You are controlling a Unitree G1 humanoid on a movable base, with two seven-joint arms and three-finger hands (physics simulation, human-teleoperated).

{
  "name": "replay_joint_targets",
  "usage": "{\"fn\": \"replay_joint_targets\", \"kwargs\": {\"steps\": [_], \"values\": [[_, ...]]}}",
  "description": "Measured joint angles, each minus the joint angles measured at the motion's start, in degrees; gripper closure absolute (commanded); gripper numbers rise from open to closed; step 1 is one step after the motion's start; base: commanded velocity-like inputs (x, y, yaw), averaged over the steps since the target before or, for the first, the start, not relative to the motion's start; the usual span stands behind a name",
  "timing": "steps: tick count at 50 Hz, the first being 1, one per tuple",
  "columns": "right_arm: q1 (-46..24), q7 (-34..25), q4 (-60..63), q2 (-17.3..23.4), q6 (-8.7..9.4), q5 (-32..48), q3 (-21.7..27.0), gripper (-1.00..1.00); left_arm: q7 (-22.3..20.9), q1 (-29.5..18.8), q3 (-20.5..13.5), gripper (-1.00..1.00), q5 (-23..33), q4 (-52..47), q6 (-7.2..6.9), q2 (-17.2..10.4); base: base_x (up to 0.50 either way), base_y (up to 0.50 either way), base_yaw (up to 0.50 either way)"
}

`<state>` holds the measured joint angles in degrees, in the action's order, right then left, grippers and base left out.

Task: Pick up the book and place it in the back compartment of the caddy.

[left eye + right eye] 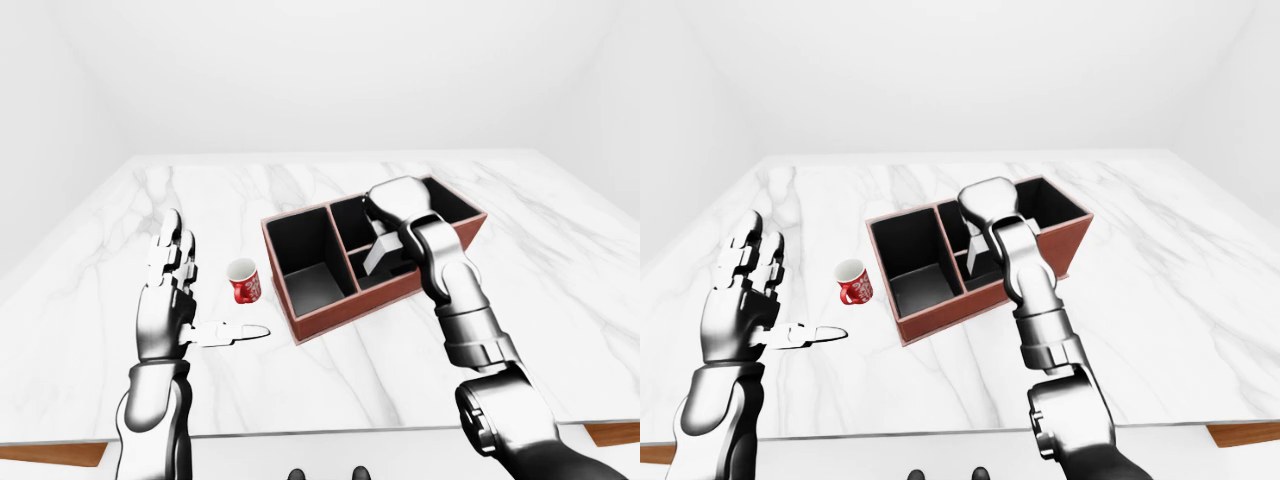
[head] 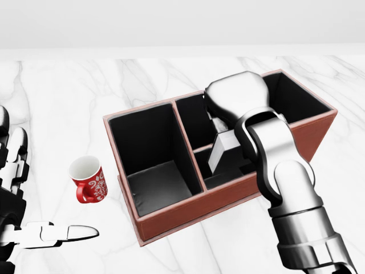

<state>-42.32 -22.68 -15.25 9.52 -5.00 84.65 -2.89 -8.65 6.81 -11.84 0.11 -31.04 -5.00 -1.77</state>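
The brown caddy with black lining stands on the marble table, with one large compartment at the left of the head view and two smaller ones at the right. A grey book hangs tilted over the divider between those two right compartments, its lower end inside the caddy. My right hand is above it, shut on the book's top end, and the back of the hand hides the fingers. Beside the table's left part, my left hand is held up, open and empty, with the thumb pointing right.
A red patterned mug stands upright to the left of the caddy, between it and my left hand. The white marble table reaches well past the caddy on every side, and its near edge runs along the bottom of the eye views.
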Motion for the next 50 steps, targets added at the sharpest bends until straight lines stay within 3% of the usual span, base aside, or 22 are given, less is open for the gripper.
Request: {"fn": "replay_joint_targets", "kwargs": {"steps": [50], "values": [[-1.22,7.06,-10.29,-0.29,0.0,-0.14,-0.92,1.0,-0.15,0.38,0.32,-1.0,0.25,-0.62,0.0,0.18,0.0,0.0,0.0]]}}
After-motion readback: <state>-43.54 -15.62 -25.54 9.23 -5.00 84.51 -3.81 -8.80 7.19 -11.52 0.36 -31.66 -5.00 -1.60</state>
